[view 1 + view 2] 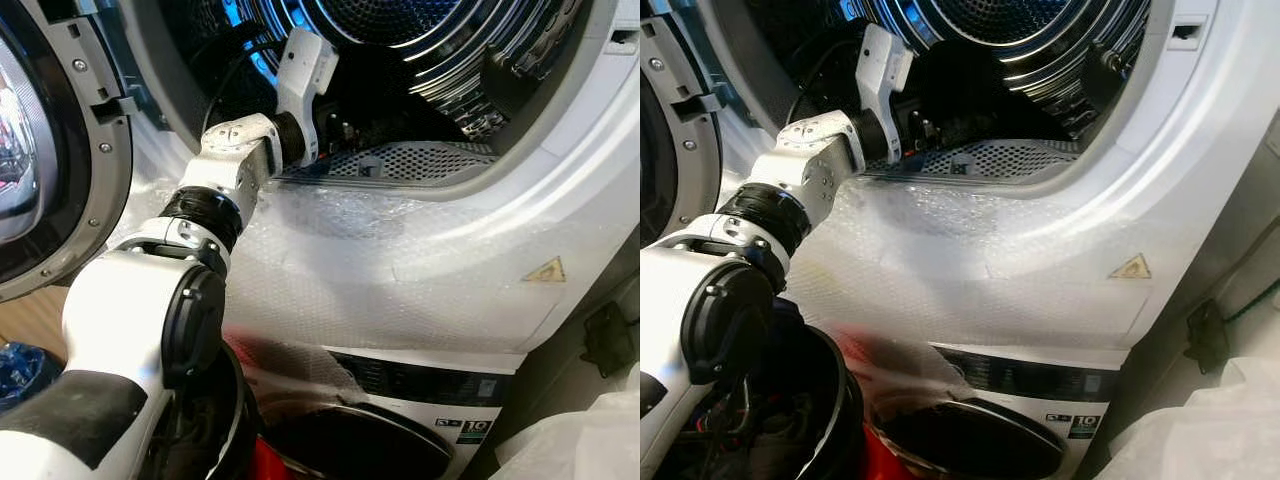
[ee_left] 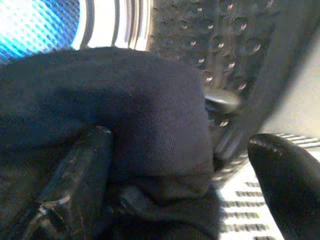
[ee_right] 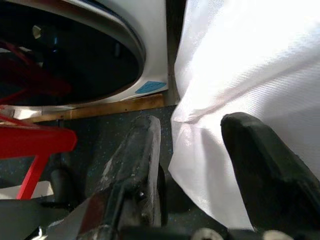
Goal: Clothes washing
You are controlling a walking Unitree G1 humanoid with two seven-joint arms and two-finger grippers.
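My left arm (image 1: 240, 160) reaches over the door rim into the upper machine's steel drum (image 1: 450, 40), and its white wrist (image 1: 305, 70) is inside the opening. In the left wrist view the left gripper (image 2: 180, 140) stands open inside the drum. A dark navy cloth (image 2: 100, 100) bulges between its fingers and lies against one finger (image 2: 80, 180). The other finger (image 2: 285, 175) stands apart from the cloth. My right gripper (image 3: 192, 122) hangs open low by the floor, with nothing held.
The upper machine's round door (image 1: 50, 150) is swung open at the left. A perforated grille (image 1: 420, 160) lines the opening's lower lip. Below is a second machine with a dark door (image 1: 370, 440). A red frame (image 3: 35, 140) and a white plastic bag (image 3: 250, 75) flank the right gripper.
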